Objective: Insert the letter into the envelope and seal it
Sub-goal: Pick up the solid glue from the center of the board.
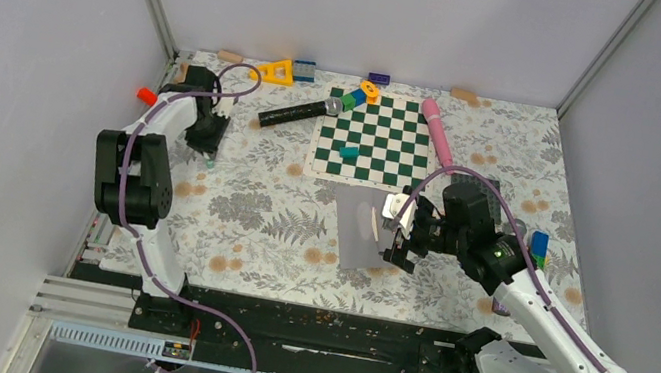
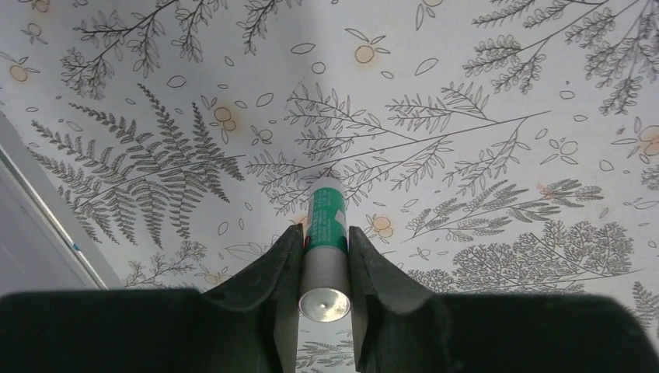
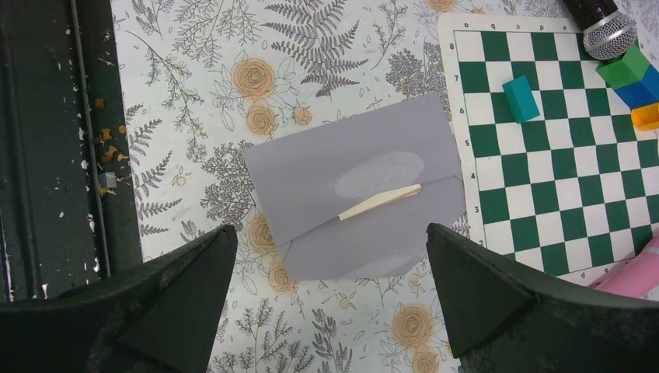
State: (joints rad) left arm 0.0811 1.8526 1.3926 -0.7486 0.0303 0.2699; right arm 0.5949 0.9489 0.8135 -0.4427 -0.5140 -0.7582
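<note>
Envelope location: the envelope (image 3: 342,151) is lying flat on the floral tablecloth (image 3: 326,47), just beside the chessboard mat (image 3: 559,179) and directly under my right gripper (image 3: 330,231)
Envelope condition: the flap (image 3: 365,249) is appearing to lie folded out; a cream strip (image 3: 381,202) is showing along the fold, and I cannot tell whether it is the letter's edge
Handling: I am judging the envelope to be light, thin and limp paper that is likely to slide on the cloth and crease under a hard pinch
Hold point: I am advising a pinch at the free edge of the flap, since the flat body is offering no lip
Right gripper: I am hovering with the jaws spread wide, holding and touching nothing
Left gripper: my left gripper (image 2: 325,233) is standing narrow, well apart from the envelope, with both fingers (image 2: 268,272) pressing on a green-labelled battery (image 2: 326,214)
</note>
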